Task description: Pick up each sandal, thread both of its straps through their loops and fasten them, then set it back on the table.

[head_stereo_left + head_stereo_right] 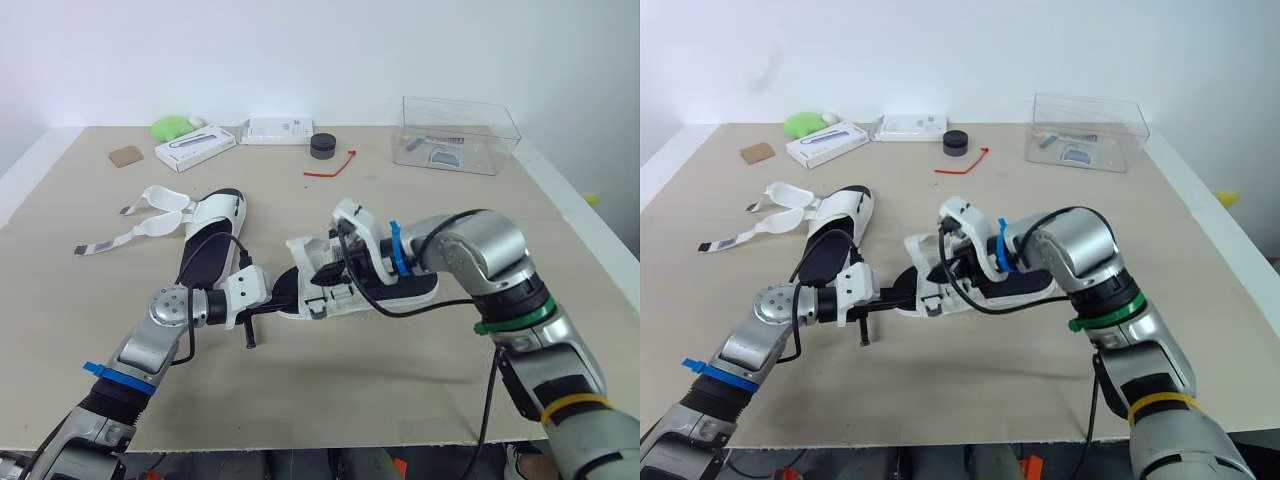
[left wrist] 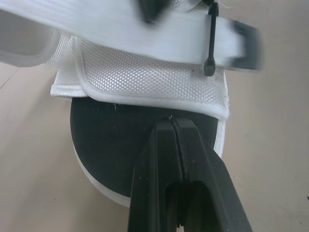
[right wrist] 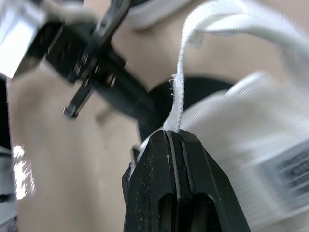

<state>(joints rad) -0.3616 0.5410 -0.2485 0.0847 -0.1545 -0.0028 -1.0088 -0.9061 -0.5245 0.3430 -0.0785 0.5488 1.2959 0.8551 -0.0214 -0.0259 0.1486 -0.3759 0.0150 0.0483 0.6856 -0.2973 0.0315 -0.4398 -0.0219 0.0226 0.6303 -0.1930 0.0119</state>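
- The sandal [image 2: 145,82] upper is shown as white woven mesh cloth, the footbed as matt black.
- The strap [image 3: 176,101] is shown as white webbing, frayed at one edge.
- The fingers [image 2: 154,169] are shown as smooth black plastic.
- The tabletop [image 1: 350,380] is shown matt beige.

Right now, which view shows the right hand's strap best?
Right wrist view: the strap rises from the shut right hand. In the eye views that hand mostly hides it; in the left wrist view I cannot identify it.

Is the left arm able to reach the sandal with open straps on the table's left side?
Probably not yet: the left gripper is shut on the held sandal. Once it lets go, likely yes; the open sandal lies beside that arm, nothing between.
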